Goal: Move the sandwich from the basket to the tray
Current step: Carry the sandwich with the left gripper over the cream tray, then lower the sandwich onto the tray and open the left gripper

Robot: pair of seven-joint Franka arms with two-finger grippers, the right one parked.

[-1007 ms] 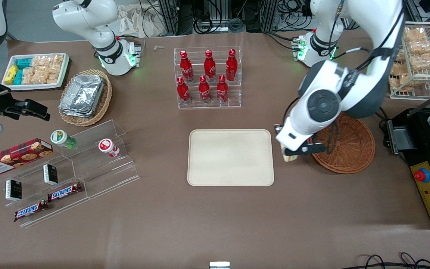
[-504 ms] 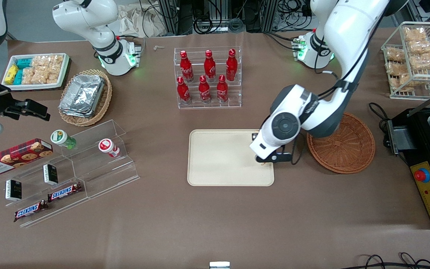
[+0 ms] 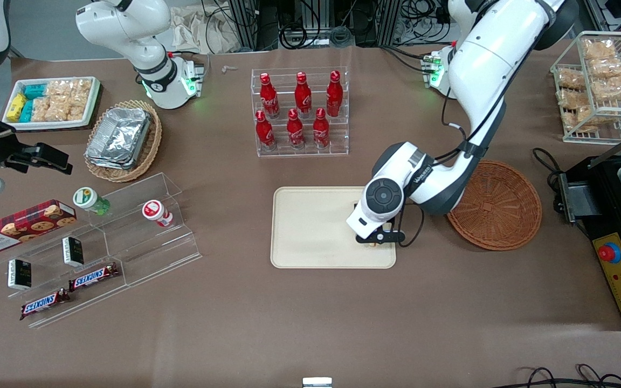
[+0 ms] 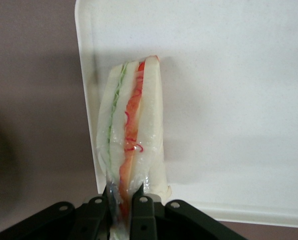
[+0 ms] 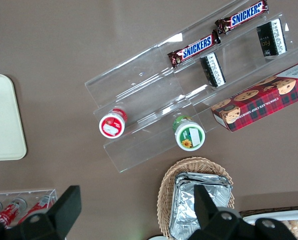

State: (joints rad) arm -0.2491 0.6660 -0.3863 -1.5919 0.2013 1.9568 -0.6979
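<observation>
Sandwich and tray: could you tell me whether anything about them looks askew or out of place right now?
Nothing stands out. The gripper holds the wrapped sandwich over the tray, at its end near the empty basket.

Left arm reaching down from its base, forearm angled toward the front camera, wrist bent downward. Gripper (image 3: 378, 241) poised low near the working arm's end of the tray (image 3: 310, 226), fingers (image 4: 143, 212) clamped on the sandwich (image 4: 133, 130).

Sandwich (image 4: 133, 130) base hidden within hand (image 4: 123, 202)
</observation>
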